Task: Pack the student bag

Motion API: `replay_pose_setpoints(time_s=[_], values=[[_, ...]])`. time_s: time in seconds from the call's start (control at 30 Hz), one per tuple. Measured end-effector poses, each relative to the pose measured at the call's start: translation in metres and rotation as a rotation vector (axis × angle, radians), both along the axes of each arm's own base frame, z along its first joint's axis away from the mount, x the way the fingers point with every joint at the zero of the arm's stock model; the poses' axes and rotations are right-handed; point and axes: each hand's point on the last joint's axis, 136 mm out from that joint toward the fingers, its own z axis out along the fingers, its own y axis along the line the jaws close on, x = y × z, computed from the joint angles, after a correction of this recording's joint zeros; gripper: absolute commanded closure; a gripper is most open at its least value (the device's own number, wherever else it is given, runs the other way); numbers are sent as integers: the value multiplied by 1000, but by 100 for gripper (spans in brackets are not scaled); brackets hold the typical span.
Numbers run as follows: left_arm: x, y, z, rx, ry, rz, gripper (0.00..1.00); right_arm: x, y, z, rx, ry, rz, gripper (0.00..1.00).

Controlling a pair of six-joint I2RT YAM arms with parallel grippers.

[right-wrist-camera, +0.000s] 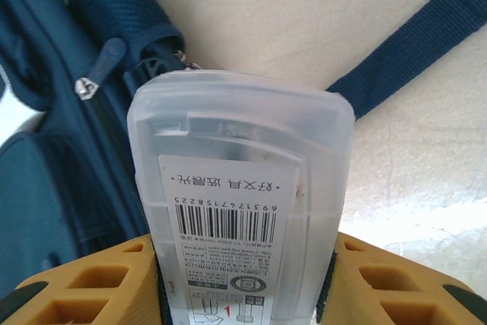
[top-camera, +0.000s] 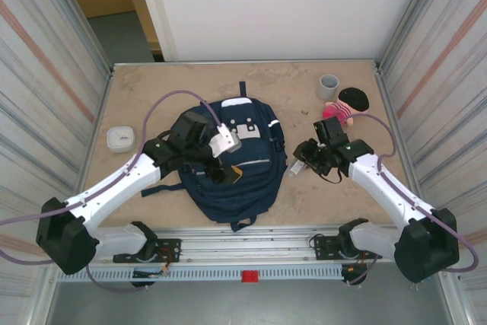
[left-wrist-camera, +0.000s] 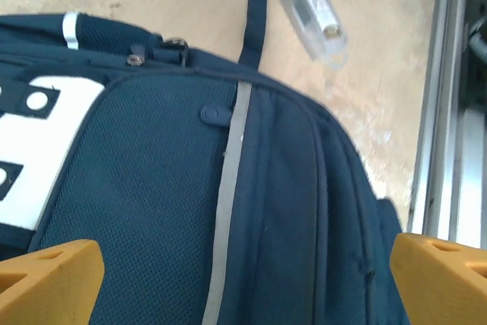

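The student bag (top-camera: 245,176), a navy backpack with white patches and pale stripes, lies flat in the middle of the table. My left gripper (top-camera: 225,170) hovers over its front panel, open, with its orange fingers (left-wrist-camera: 50,268) wide apart above the mesh fabric (left-wrist-camera: 152,211) and nothing between them. My right gripper (top-camera: 303,162) sits just off the bag's right edge, shut on a clear plastic case (right-wrist-camera: 240,180) with a barcode label. The case (left-wrist-camera: 312,9) points toward the bag's side (right-wrist-camera: 61,150), near a zipper pull.
A grey cup (top-camera: 328,86) and a pink plush toy with a black hat (top-camera: 346,104) stand at the back right. A small white round box (top-camera: 120,138) lies at the left. A dark strap (right-wrist-camera: 411,43) trails on the table. A metal rail (left-wrist-camera: 449,112) runs along the near edge.
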Motion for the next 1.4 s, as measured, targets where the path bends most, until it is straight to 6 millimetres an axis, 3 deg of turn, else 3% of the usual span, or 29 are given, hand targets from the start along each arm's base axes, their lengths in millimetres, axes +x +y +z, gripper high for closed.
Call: replay_pose_setpoints(time_s=[0.23,0.4,0.53,0.6,0.7,0.83,0.93,1.2,1.4], values=[[-10,4,-22,97,-19,-112,2,0,2,-2,30,10,4,58],[-9,-2,-41,185,-56,-146,8,2,7,-6,45,23,17,58],[7,0,-64,308,-73,-92,26,4,11,-10,53,33,27,58],[16,4,-66,339,-85,-48,38,5,11,-11,56,35,29,58],[25,6,-57,337,-125,12,53,5,11,-11,58,35,35,58],[35,5,-31,265,-176,96,84,5,9,-10,66,36,31,58],[40,0,-11,179,-179,158,98,5,5,-2,87,20,20,57],[53,-27,17,21,-51,337,100,2,-2,36,237,-56,6,57],[71,-54,26,-83,47,469,100,-10,-1,46,320,0,47,57]])
